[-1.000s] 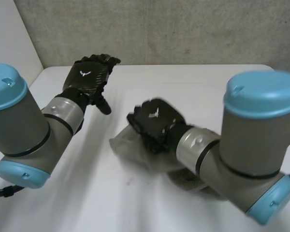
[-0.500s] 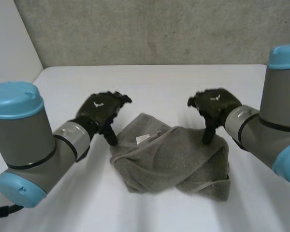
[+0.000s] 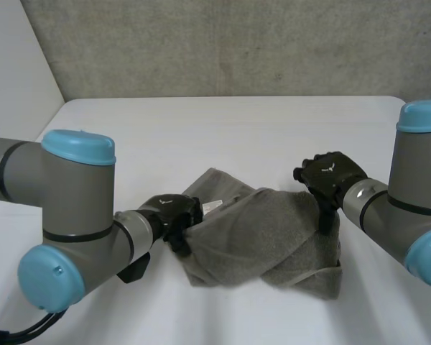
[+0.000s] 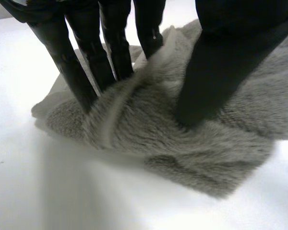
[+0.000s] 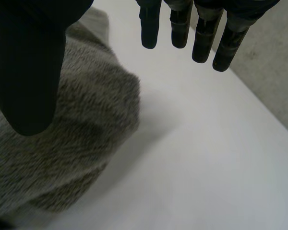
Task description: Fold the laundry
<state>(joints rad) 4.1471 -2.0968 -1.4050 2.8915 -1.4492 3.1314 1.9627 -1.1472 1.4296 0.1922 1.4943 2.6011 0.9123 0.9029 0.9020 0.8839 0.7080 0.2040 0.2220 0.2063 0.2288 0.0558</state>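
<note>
Centrally, on a plain white table (image 3: 223, 129), lies a crumpled grey towel (image 3: 266, 237) with a small white label (image 3: 212, 207) towards its 10 o'clock side; a rough grey concrete wall (image 3: 237, 43) stands behind the table at 12 o'clock. Left hand (image 3: 174, 214), at the towel's 9 o'clock edge: straight fingers (image 4: 86, 67) and thumb pinch a raised ridge of cloth. Right hand (image 3: 329, 172), at the 2 o'clock edge: fingers straight and spread, holding nothing, thumb over the cloth.

Towel (image 3: 266, 230): grey terry cloth, fuzzy, matt. Table (image 3: 201, 129): white, smooth, matt. Wall (image 3: 237, 43): rough concrete.
</note>
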